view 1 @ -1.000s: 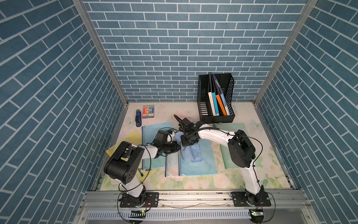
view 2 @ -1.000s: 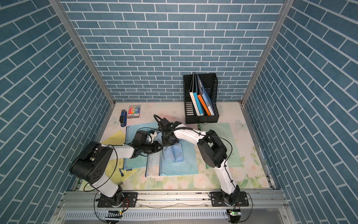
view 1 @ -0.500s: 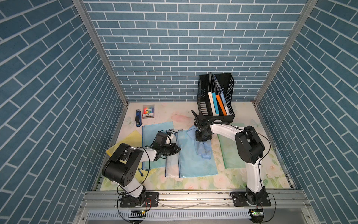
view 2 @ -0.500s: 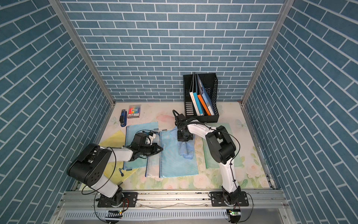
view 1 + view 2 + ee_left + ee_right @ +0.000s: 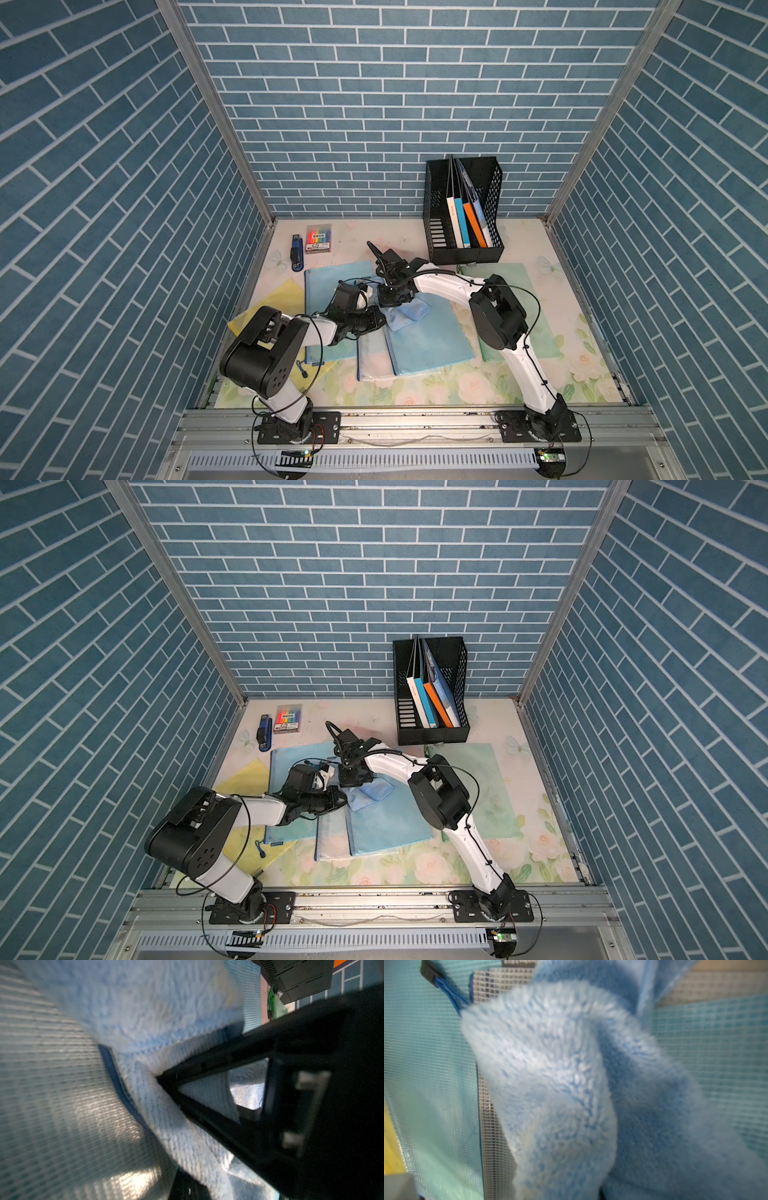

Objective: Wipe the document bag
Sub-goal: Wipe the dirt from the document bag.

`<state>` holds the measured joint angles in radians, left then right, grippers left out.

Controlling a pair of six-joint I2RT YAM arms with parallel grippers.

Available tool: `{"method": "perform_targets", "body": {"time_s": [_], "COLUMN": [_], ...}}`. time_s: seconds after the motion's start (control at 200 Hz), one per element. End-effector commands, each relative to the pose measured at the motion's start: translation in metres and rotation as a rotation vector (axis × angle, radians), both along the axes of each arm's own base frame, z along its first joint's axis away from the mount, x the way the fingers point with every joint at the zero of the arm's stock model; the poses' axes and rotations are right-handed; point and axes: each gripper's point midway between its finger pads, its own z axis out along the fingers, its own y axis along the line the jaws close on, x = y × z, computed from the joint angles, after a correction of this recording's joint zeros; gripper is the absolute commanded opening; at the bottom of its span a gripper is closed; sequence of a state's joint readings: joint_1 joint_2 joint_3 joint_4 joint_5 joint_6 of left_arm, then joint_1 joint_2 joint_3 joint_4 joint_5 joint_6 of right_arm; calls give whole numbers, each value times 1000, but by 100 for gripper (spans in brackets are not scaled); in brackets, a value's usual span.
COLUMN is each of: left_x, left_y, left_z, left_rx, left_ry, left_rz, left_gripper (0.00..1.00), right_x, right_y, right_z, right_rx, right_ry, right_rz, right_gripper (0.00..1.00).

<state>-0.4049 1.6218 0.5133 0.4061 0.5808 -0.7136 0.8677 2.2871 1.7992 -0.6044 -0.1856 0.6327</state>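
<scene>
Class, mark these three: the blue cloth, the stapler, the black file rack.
blue cloth (image 5: 409, 315): in a top view, its folded middle.
stapler (image 5: 296, 255): in a top view, its body.
black file rack (image 5: 465, 254): in a top view, its front wall.

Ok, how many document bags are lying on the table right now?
5. Yellow bag far left; teal bag beside it; clear mesh bag centre; blue bag under the cloth; green bag on the right. Others may be hidden beneath.

My left arm (image 5: 320, 330) stretched low and forward, left hand (image 5: 380, 319) pinched closed, my right arm (image 5: 446, 286) arched over, elbow raised, wrist tipped down, right hand (image 5: 395, 301) clamped closed, the two hands just beside each other.
</scene>
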Motion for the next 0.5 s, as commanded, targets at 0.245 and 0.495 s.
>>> {"method": "perform_targets", "body": {"time_s": [0.245,0.495], "left_x": [1,1], "left_y": [3,1], "left_z": [-5,-9], "left_rx": [1,14], "left_ry": [-9,1], "left_rz": [34,7], "left_gripper": [4,3], "right_x": [27,31], "right_y": [-164,-187], "right_z": [7,0], "right_rx": [-273,-302], "right_ry": [-18,4], "right_rz": [-223,-250], "right_gripper": [0,0]}}
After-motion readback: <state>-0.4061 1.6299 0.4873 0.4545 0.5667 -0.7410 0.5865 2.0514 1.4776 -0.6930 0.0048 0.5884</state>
